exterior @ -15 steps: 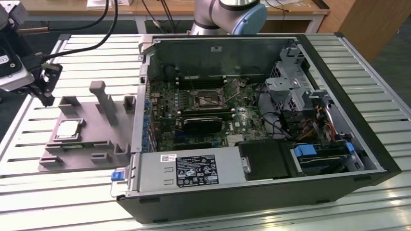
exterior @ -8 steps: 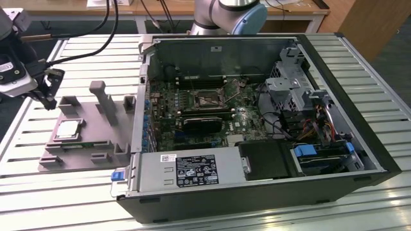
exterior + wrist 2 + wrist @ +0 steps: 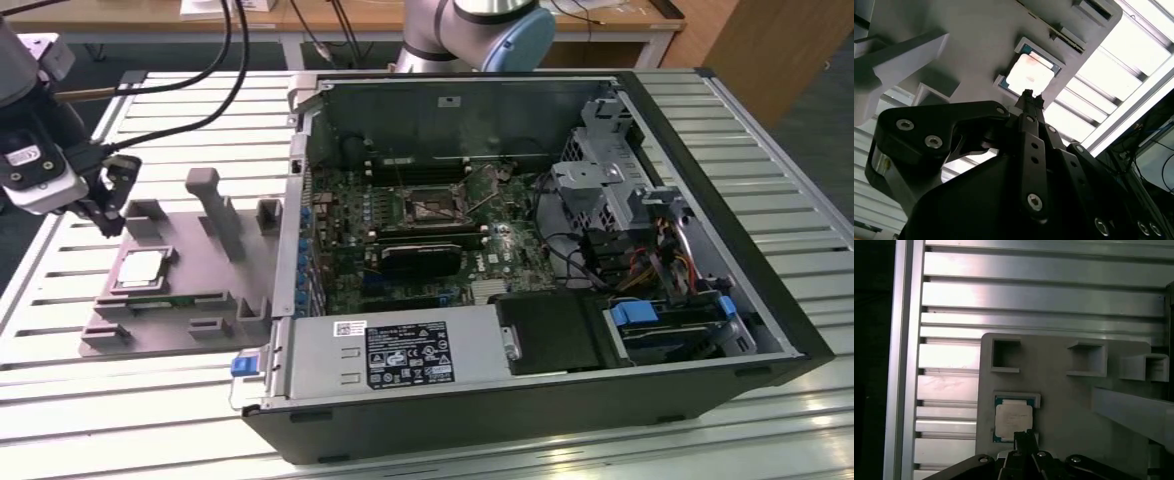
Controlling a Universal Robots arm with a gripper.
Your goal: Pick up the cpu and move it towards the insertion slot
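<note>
One arm on my screen, and it hangs at the exterior view's far left, wrist tipped downward over the slatted table (image 3: pixel 107 400). I read the gripper (image 3: pixel 107 220) as pinched together with nothing in it, its tips clear of everything below.

Now the cpu (image 3: pixel 144 268): it lies flat in its square pocket on the grey fixture (image 3: pixel 200 285), silvery top up, just beside the gripper's tips but apart from them.

On the exterior view I also get the open computer case (image 3: pixel 534 400) to the exterior view's right of the fixture. The insertion slot (image 3: pixel 430 207) sits on the green board inside it, well apart from the chip.

Looking at the first wrist view, I see down past the gripper (image 3: pixel 1024 436) onto the cpu (image 3: pixel 1011 421), with its thin green edge showing.

From the second wrist view the linkage fills the foreground. The gripper (image 3: pixel 1029 97) tapers to a narrow point in front of the cpu (image 3: pixel 1031 70).
</note>
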